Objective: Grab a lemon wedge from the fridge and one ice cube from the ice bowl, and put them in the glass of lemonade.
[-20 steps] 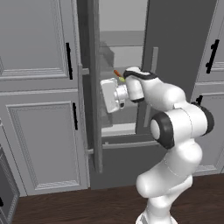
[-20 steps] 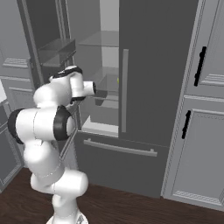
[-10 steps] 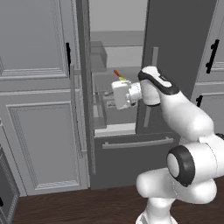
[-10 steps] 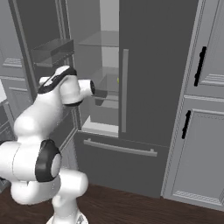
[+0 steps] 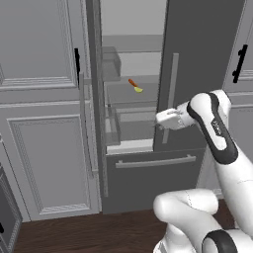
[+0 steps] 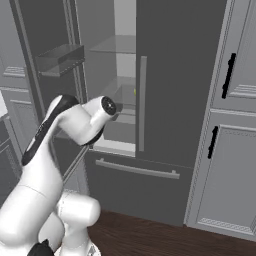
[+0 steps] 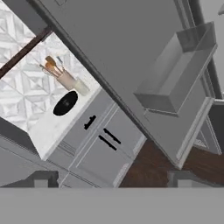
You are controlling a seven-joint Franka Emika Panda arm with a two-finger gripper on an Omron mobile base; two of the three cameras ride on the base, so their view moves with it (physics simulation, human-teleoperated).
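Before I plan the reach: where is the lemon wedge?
In the left base view, the lemon wedge lies on a fridge shelf, touching an orange-red stick.

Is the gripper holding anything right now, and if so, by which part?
Nothing is held. The gripper is open with no object between its tips, and the lemon wedge sits on a shelf inside the fridge.

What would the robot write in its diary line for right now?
fridge: left door open | lemon wedge: on shelf | pincer: open, empty
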